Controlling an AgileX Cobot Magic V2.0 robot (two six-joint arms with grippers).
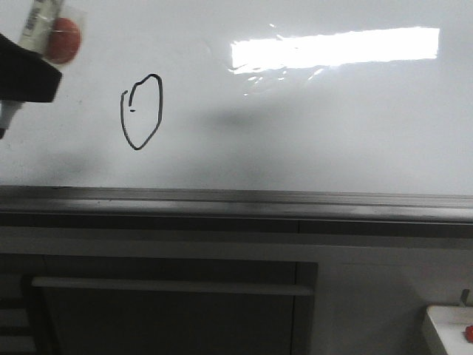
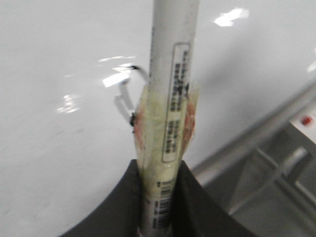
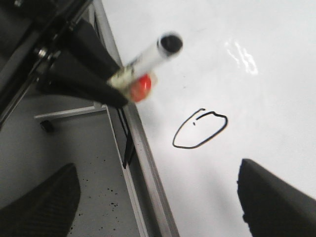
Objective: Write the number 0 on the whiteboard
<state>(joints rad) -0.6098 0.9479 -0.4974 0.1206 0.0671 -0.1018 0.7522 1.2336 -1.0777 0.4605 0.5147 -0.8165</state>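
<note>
A: Starting at the far left of the front view, what are you seeing?

B: You are looking at your left end effector (image 1: 18, 78), which is gripping a white marker (image 1: 33, 22) wrapped in yellowish tape; an orange-red blob (image 1: 63, 38) is showing beside the tape. In the left wrist view the fingers (image 2: 197, 207) are pressing on both sides of the marker barrel (image 2: 173, 98), and the printed label is facing you.

A: And moving right from there?

B: The number 0 (image 1: 140, 112) is sitting on the whiteboard (image 1: 332, 133), near your left end effector but apart from it. It is showing as a thin black loop, pointed at its base, with a tiny dash inside. Further right, a bright rectangular reflection (image 1: 336, 48) is glaring on the board. Below, the grey edge rail (image 1: 236, 198) is running across the whole width.

A: Your right end effector?

B: In the right wrist view its fingers (image 3: 276, 202) are standing wide apart, holding nothing, with the loop (image 3: 200, 129) lying between and beyond them.

A: The lower right corner?

B: A small white box with a red part (image 1: 452, 329) is peeking in.
</note>
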